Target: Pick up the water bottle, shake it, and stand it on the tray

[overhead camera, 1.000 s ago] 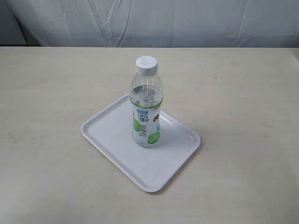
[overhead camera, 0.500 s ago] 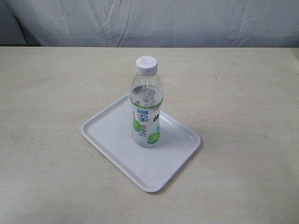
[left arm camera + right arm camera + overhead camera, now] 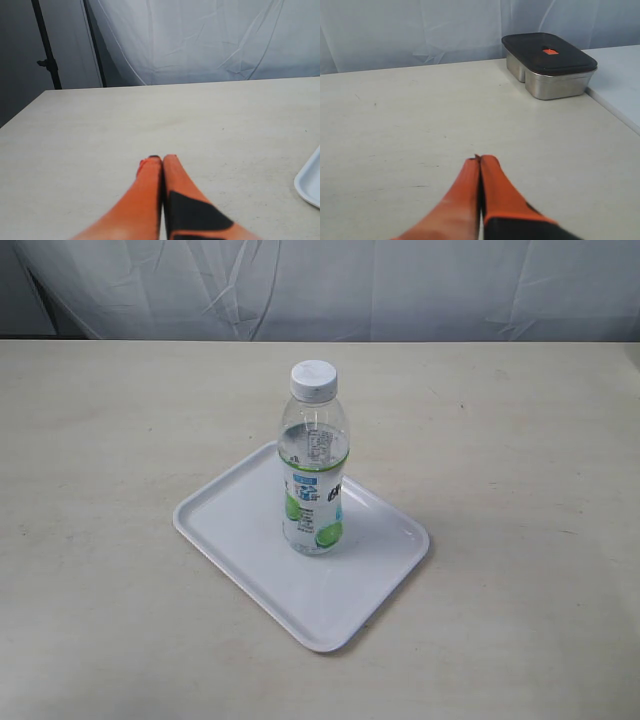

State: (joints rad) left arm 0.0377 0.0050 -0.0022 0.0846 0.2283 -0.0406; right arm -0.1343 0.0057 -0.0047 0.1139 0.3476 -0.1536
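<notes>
Exterior view: the water bottle [image 3: 313,465] stands upright at the centre of the tray [image 3: 240,530], cap toward 12 o'clock; no arms visible. Left wrist view: left gripper [image 3: 162,159] clenched, empty; tray corner about 3 o'clock of its fingers, likely the nearer arm. Right wrist view: right gripper [image 3: 480,160] clenched, empty; lidded metal box [image 3: 549,65] at 1 o'clock, bottle unseen.

Steel container [image 3: 549,69] with black lid (orange mark on top) is set on beige table [image 3: 520,440]; white cloth backdrop [image 3: 400,290] is hung behind.
</notes>
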